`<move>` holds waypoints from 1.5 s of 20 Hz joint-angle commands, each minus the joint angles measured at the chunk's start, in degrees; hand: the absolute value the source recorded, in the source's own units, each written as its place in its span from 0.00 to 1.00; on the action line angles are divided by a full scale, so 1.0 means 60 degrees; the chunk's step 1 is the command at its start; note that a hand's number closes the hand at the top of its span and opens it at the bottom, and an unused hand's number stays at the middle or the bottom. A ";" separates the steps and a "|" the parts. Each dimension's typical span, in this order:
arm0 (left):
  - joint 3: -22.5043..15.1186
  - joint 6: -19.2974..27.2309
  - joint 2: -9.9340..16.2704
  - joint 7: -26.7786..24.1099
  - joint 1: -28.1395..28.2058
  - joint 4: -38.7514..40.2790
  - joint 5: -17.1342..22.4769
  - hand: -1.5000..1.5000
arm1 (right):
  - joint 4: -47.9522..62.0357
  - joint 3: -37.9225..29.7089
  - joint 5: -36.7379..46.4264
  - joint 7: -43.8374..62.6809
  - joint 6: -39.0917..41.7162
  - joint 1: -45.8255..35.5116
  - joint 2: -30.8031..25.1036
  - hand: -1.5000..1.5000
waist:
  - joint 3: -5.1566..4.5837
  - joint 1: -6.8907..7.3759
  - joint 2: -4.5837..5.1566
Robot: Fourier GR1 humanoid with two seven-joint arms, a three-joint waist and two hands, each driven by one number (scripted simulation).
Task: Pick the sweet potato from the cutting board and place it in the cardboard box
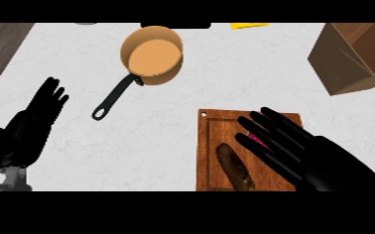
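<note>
A long brown sweet potato lies on the wooden cutting board at the lower middle right. My right hand hovers over the board's right half with straight fingers, just right of the sweet potato and holding nothing. A bit of pink shows under its fingers. The cardboard box stands at the far right edge, well above the board. My left hand rests open at the left edge, fingers up.
An orange pan with a black handle sits on the white counter at upper middle. A yellow object lies at the top edge. Dark wood borders the counter's top left corner.
</note>
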 commanded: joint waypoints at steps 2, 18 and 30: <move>-0.0013 -0.0189 -0.0014 -0.0004 -0.0047 0.0057 0.0062 0.50 | -0.0865 0.1247 0.1880 0.2547 0.1883 -0.0579 -0.0670 0.00 | -0.0002 0.0045 0.0036; 0.0459 -0.0753 0.0039 -0.0201 0.0006 0.0368 0.0189 0.50 | 0.0371 0.3616 0.1958 0.9324 0.7149 -0.1353 0.4683 0.00 | 0.0047 0.0125 0.0138; 0.0247 -0.0159 -0.0458 0.0358 -0.0181 -0.0078 -0.0330 0.50 | 0.1249 0.3428 0.2760 0.9311 0.8392 -0.0981 0.6241 0.00 | 0.0066 0.0088 0.0144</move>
